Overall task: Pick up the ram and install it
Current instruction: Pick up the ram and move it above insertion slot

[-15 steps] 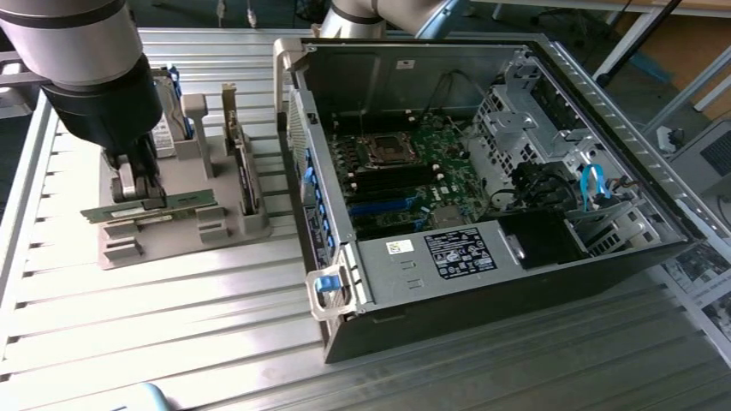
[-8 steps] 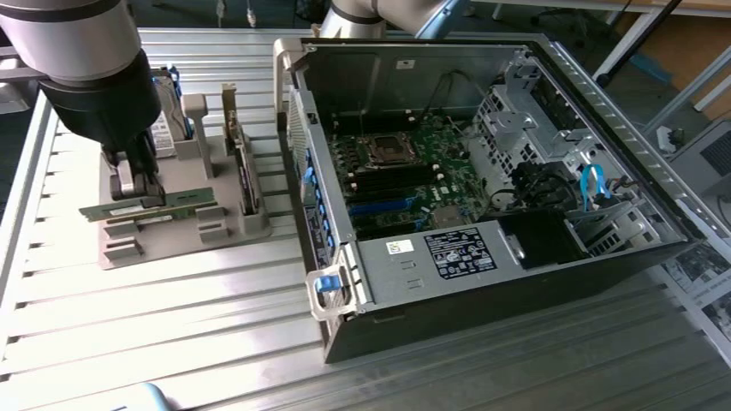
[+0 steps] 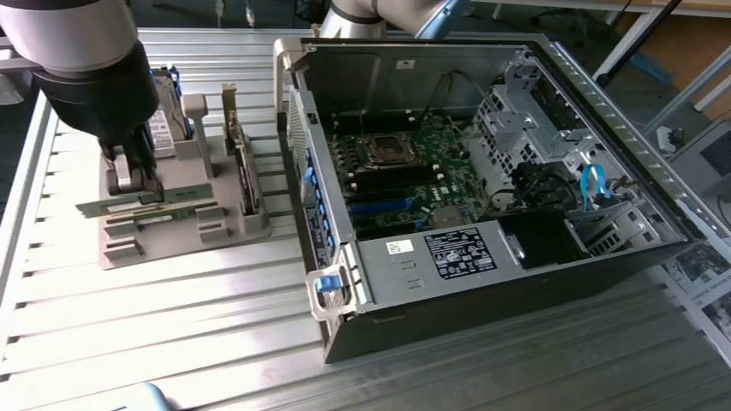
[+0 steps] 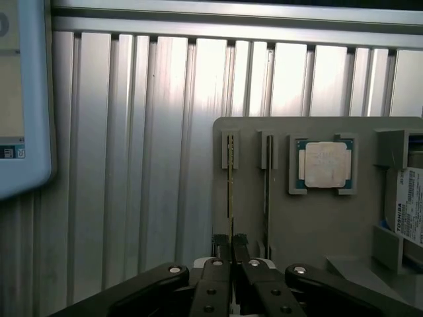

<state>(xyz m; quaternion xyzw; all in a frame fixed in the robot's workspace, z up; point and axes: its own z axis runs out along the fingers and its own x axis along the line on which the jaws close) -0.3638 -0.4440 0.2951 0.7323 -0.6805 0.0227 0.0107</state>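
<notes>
Gripper (image 4: 230, 242) was clenched on the ram stick (image 4: 230, 178), which had been lifted out of the outer slot of the grey holder (image 4: 248, 172) (its twin (image 4: 266, 191) sat just beside); a clean pick likely called for a square pinch and a straight pull along the slot

Bare table (image 3: 171, 325) fills the lower left. The case (image 3: 377, 261) wall rises just beside the holder (image 3: 188, 238), between it and the motherboard (image 3: 400, 171); the case top is open. A second stick (image 4: 267, 191) stands close beside the ram (image 4: 230, 185).
</notes>
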